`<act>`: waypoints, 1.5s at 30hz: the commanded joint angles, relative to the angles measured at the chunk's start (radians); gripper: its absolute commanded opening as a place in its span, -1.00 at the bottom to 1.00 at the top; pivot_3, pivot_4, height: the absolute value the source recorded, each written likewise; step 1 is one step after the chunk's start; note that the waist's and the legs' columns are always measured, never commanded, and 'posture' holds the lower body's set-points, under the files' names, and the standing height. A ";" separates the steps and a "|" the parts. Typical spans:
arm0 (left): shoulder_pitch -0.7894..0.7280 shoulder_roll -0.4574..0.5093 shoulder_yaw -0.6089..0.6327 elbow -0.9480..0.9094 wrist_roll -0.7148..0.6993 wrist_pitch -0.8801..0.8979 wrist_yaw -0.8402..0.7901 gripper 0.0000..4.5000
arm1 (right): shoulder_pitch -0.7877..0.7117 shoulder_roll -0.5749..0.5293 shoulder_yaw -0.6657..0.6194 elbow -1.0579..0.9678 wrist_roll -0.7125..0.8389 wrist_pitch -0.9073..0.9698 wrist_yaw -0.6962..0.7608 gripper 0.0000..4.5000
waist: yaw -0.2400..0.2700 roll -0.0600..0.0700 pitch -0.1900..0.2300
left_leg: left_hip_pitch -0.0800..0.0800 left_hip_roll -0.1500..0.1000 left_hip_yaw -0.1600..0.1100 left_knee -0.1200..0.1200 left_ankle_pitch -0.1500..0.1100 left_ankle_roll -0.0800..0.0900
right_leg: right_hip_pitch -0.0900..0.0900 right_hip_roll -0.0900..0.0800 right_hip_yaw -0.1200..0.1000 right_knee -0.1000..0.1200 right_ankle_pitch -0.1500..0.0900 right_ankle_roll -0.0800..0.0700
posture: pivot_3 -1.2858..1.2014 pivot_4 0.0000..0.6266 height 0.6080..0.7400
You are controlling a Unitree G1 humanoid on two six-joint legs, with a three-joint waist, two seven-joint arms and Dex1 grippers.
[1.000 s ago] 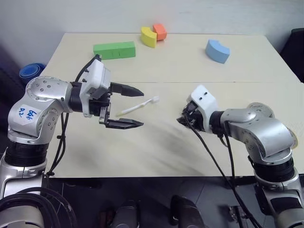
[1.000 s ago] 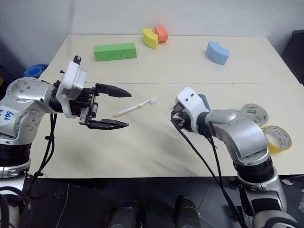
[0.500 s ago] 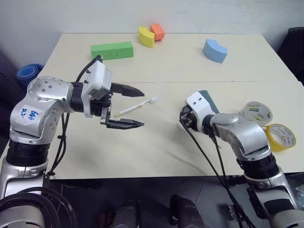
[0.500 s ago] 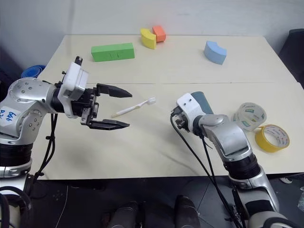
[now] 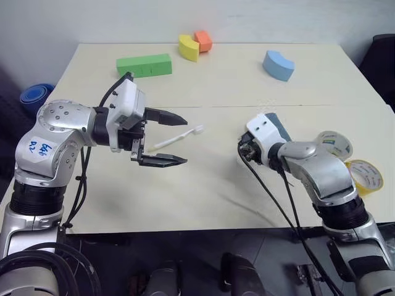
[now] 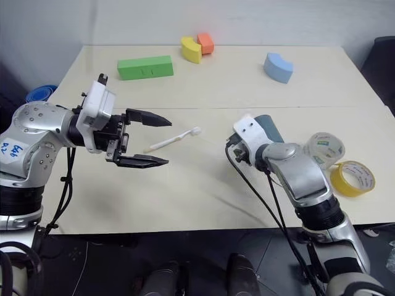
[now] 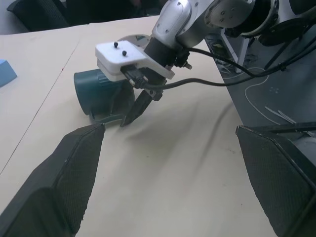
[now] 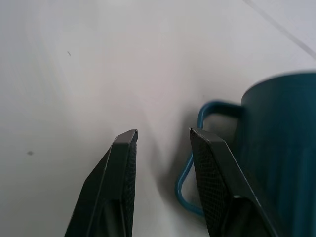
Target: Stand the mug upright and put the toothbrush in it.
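Note:
The dark teal mug [image 7: 96,96] appears to lie on its side right of the table's middle, its loop handle [image 8: 183,190] towards my left. My right gripper [image 8: 163,133] is down at the mug with its fingers apart and nothing between them. One finger [image 8: 212,173] overlaps the handle loop; I cannot tell whether it touches. The white toothbrush [image 5: 191,132] lies flat on the table left of centre. My left gripper [image 5: 184,140] hovers above the toothbrush's handle end, wide open and holding nothing.
A green block [image 5: 146,64], a yellow block [image 5: 189,47], an orange block [image 5: 203,41] and a blue block [image 5: 279,65] lie along the far side. A clear tape roll [image 5: 334,143] and a yellow tape roll [image 5: 365,176] sit right of the mug.
My right gripper has edged away from me and to the right beside the mug, and its wrist has turned a little. The left arm has stayed still.

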 commanded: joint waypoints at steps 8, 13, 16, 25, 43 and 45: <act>-0.009 -0.005 0.009 -0.010 0.005 -0.031 -0.001 1.00 | 0.054 0.043 -0.010 -0.020 -0.063 0.013 -0.117 -0.24 | 0.001 0.000 0.000 | -0.001 0.000 0.001 0.000 0.000 0.000 | 0.000 0.000 0.001 -0.001 0.000 0.000 | 0.03 -0.52 1.00; -0.019 -0.011 0.005 -0.001 0.007 -0.036 -0.005 1.00 | 0.081 0.066 -0.013 0.048 -0.100 -0.030 -0.155 -0.24 | 0.000 0.000 0.000 | 0.000 0.000 0.001 0.000 0.000 0.000 | 0.000 0.000 0.001 -0.001 0.000 0.000 | 0.03 -0.52 1.00; -0.015 -0.012 0.003 -0.002 0.010 -0.038 -0.007 1.00 | 0.086 0.101 -0.015 0.087 -0.110 -0.043 -0.174 -0.24 | -0.001 0.000 0.000 | 0.000 0.000 0.001 -0.001 0.000 0.000 | 0.000 0.000 0.001 0.000 0.000 0.000 | 0.03 -0.52 1.00; -0.022 -0.016 0.004 0.001 0.017 -0.038 -0.012 1.00 | 0.089 0.104 -0.018 0.232 -0.135 -0.151 -0.154 -0.41 | -0.002 0.000 0.000 | 0.001 0.000 0.002 0.000 0.000 0.000 | 0.000 0.000 0.002 0.000 0.000 0.000 | 0.03 -0.52 1.00; 0.021 0.017 0.126 -0.016 -0.035 0.053 0.068 1.00 | 0.113 0.374 -0.379 0.064 0.245 -0.455 0.007 -0.98 | -0.016 0.000 0.000 | 0.001 0.001 0.002 -0.002 0.000 0.000 | -0.001 0.001 0.001 0.001 0.000 0.000 | 0.03 -0.52 1.00; 0.037 0.034 0.151 -0.029 -0.046 0.080 0.085 1.00 | 0.149 0.409 -0.345 0.057 0.298 -0.487 0.082 -0.98 | -0.023 0.000 0.000 | 0.001 0.001 0.002 -0.004 0.000 0.000 | -0.001 0.001 0.001 0.001 0.000 0.000 | 0.03 -0.52 1.00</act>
